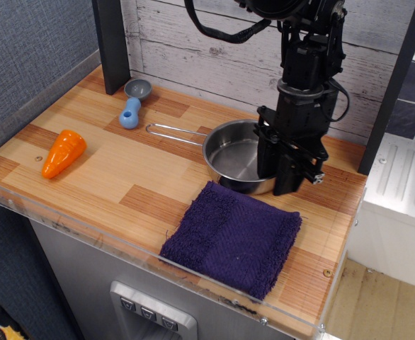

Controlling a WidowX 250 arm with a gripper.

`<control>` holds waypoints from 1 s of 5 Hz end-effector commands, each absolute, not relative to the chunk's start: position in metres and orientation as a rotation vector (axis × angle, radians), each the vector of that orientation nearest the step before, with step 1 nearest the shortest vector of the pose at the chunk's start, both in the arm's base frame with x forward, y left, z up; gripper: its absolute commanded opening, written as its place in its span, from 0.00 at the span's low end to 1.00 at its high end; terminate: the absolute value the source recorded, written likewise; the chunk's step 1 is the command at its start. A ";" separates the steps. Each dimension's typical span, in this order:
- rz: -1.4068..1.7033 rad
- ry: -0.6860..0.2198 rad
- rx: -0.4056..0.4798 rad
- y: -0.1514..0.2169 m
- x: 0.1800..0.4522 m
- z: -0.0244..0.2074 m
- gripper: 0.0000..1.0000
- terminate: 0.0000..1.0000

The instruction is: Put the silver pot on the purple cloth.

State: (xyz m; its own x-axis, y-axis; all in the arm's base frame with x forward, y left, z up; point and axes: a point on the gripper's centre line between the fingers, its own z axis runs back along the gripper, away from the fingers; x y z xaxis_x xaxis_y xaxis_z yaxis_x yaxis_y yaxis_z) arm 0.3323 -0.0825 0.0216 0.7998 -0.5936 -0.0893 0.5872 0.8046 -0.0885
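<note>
The silver pot (232, 159) stands on the wooden table (115, 177) at the back right, with its thin wire handle (173, 132) pointing left. The purple cloth (232, 239) lies flat just in front of it, near the table's front edge, almost touching the pot. My gripper (278, 176) hangs straight down over the pot's right rim. Its two black fingers (285, 170) stand close together, one inside the rim and one outside, closed on it. The pot rests on the table.
An orange toy carrot (64, 152) lies at the left. A small blue-handled grey scoop (133, 101) lies at the back left beside a dark post (112, 42). A plank wall runs behind. A clear lip edges the table's front.
</note>
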 end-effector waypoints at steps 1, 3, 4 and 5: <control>-0.678 0.038 0.013 -0.075 0.315 0.036 0.00 0.00; -0.703 -0.042 0.008 -0.060 0.309 0.068 0.00 0.00; -0.727 -0.141 0.015 -0.050 0.299 0.101 0.00 0.00; -0.807 -0.196 -0.007 -0.047 0.275 0.127 0.00 0.00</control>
